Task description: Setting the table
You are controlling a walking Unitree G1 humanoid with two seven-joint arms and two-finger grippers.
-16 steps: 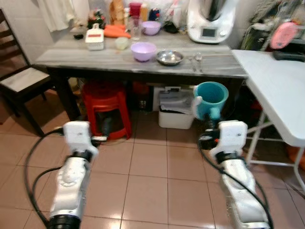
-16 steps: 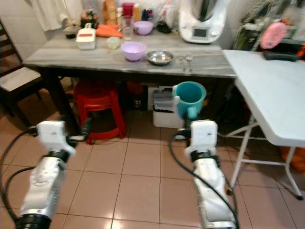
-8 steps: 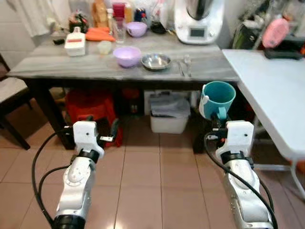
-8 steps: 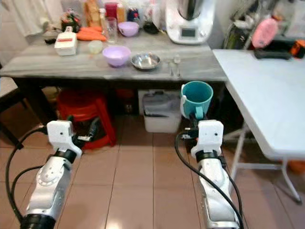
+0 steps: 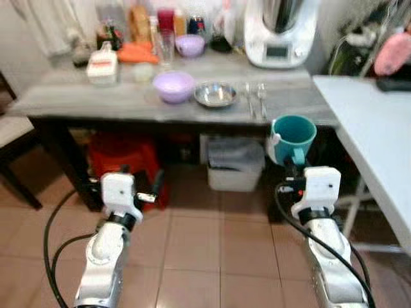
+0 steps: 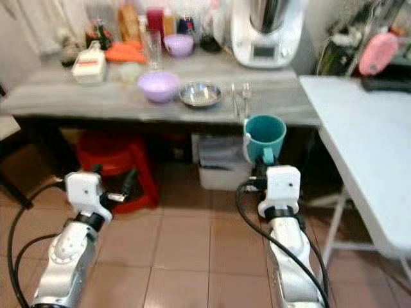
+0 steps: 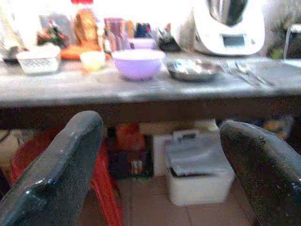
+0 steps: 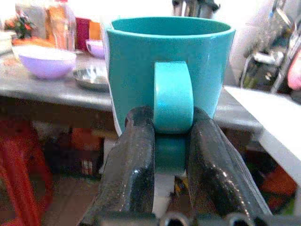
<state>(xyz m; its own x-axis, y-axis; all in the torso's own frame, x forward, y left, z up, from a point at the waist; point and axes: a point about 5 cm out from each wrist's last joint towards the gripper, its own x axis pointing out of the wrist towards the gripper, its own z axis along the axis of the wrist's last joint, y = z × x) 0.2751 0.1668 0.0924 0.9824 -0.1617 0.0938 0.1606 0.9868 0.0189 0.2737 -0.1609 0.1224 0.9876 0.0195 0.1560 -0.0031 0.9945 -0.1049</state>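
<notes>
The right gripper [image 8: 170, 157] held a teal mug [image 5: 293, 137] upright by its handle, with both black fingers [image 8: 132, 155] pressed tight on it. The mug hung in the air just in front of the grey table [image 5: 128, 102], near its right end. On the table sat a purple bowl [image 5: 173, 85], a shiny metal bowl [image 5: 215, 94] and what looked like a fork and spoon [image 5: 255, 99], though they were blurry. The left gripper [image 7: 160, 155] was low with its fingers spread apart, holding nothing. A red stool [image 5: 122, 157] stood under the table.
</notes>
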